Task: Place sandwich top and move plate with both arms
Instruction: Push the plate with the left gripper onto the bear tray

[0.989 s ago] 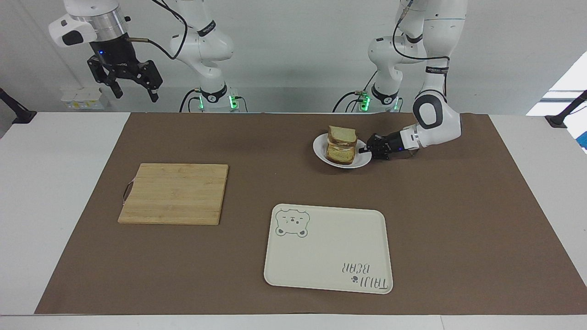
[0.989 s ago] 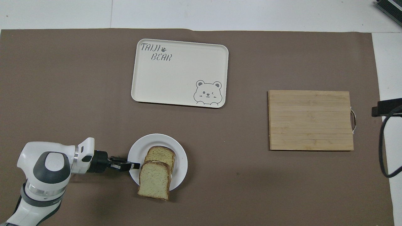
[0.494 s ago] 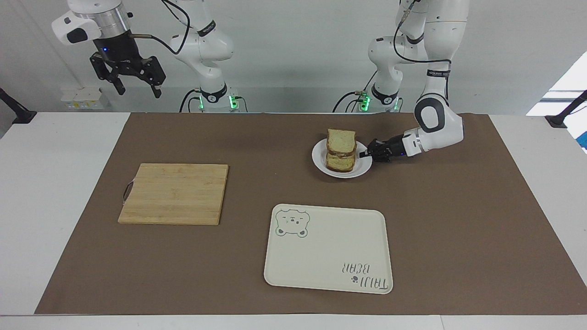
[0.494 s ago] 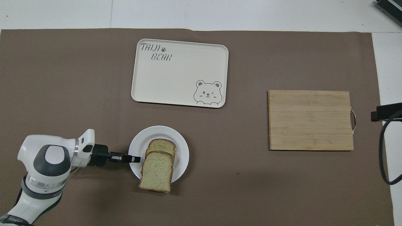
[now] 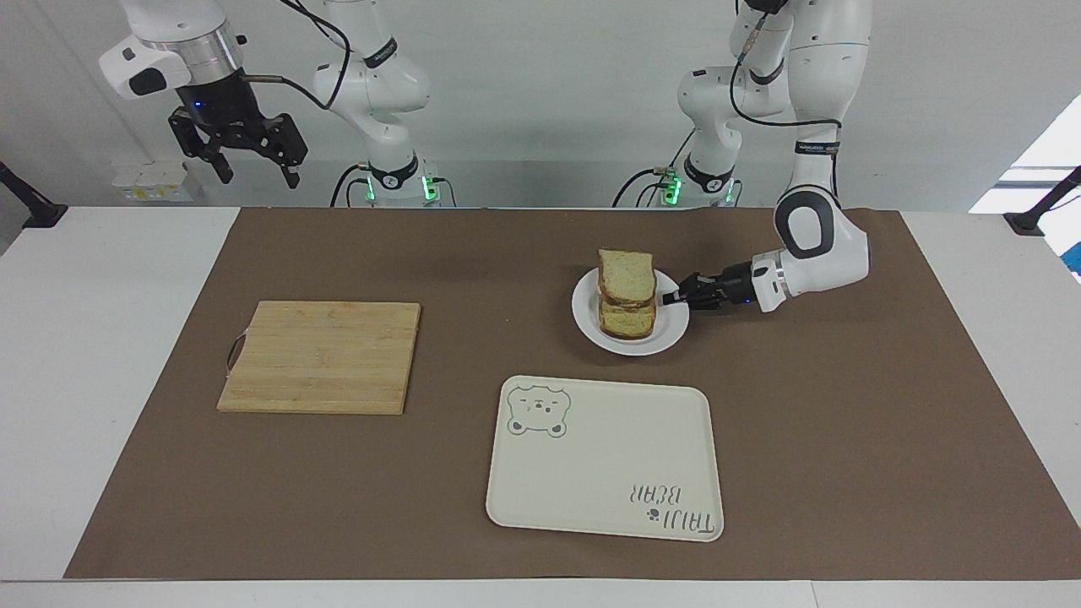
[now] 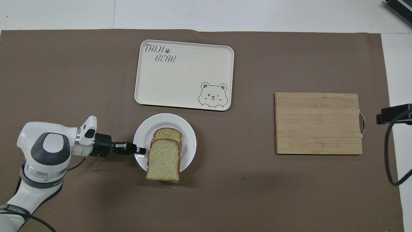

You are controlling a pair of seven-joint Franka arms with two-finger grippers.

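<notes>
The left gripper [image 5: 676,297] lies low and level, its jaws pinching the rim of the plate [image 5: 667,331] at the edge toward the left arm's end of the surface. The plate sits a little nearer to the robots than the tray [image 5: 604,456], and the sandwich top [image 5: 627,273] already rests on the stacked bread on the plate, seemingly offset from the slice beneath. The step in hand looks like carrying the plate to the tray. It is best done slowly and kept flat, since a one-sided grip may tip the plate and slide the stack. The right gripper [image 5: 247,152] waits high near its base, jaws spread, over the surface's edge.
</notes>
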